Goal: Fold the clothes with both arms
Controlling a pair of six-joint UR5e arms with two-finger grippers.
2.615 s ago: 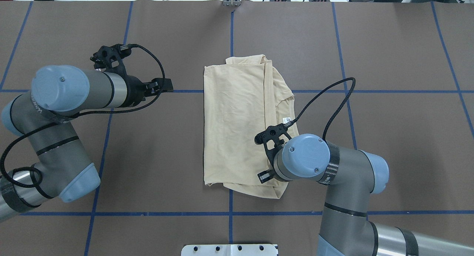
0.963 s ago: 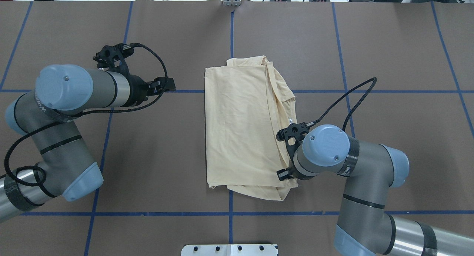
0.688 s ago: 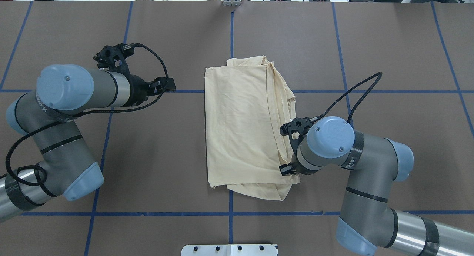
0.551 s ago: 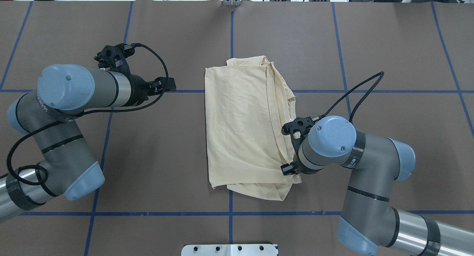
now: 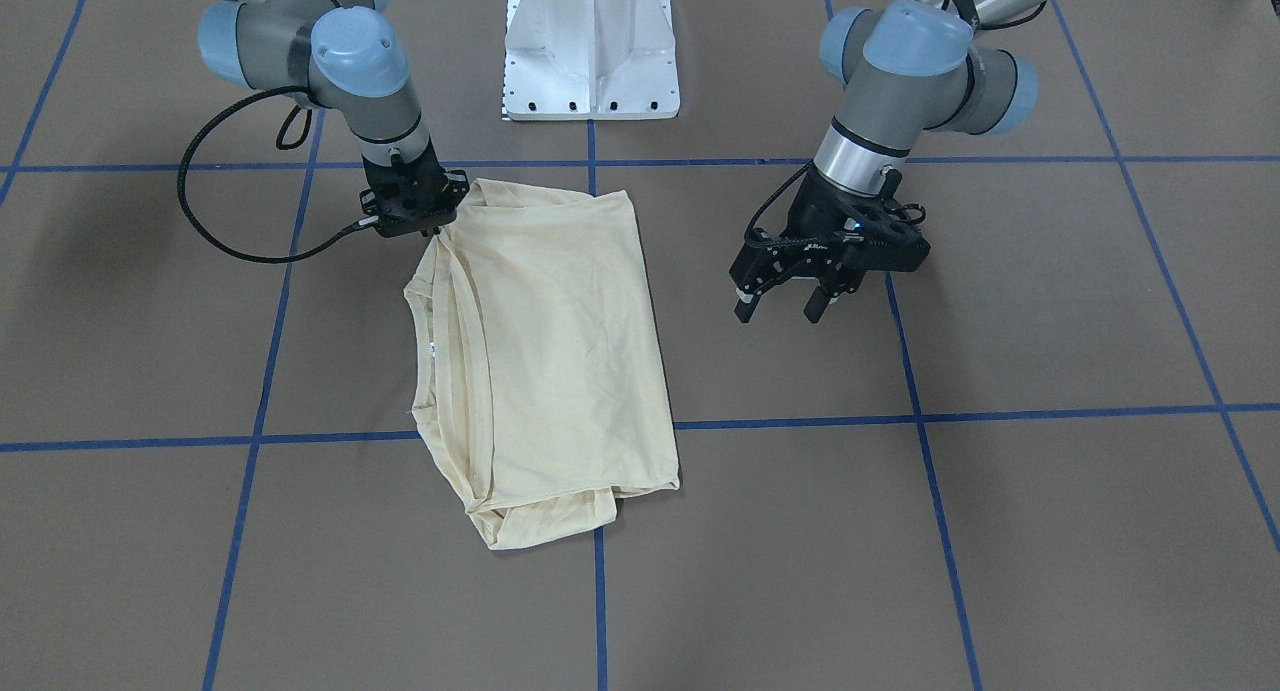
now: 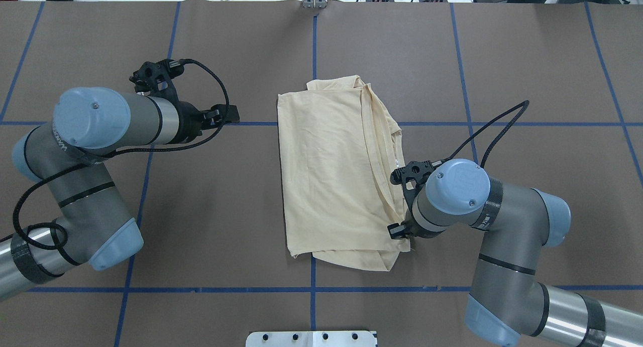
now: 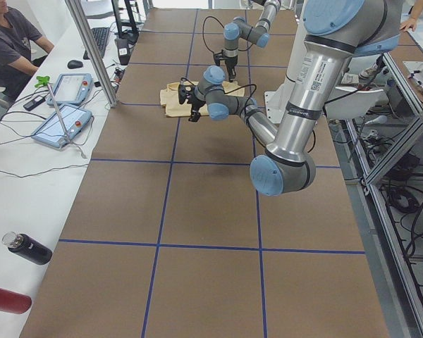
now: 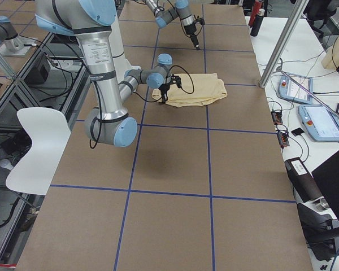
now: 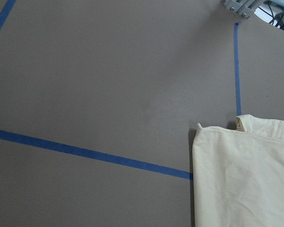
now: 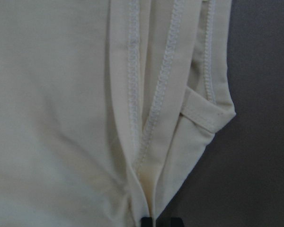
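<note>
Dragged rightward, 1 T-shirt (image 6: 331, 176) sits clamped in the right pincer (image 5: 430, 231); the left pincer (image 5: 779, 311) hangs apart.

The right wrist view cuts the right gripper (image 10: 161, 222) off at 6 o'clock, so only the tips of its fingers (image 10: 147, 221) show. In the overhead view the right arm (image 6: 457, 186) hides them. The left wrist view crops the T-shirt (image 9: 246, 179) at 3 and 6 o'clock. In both side views the fingers are too small to judge.

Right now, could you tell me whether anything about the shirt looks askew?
Yes: the T-shirt is not squared. Under-layers fan out past the top panel along its robot-right edge, and one sticks out at both ends. The right gripper pinches that edge.
</note>
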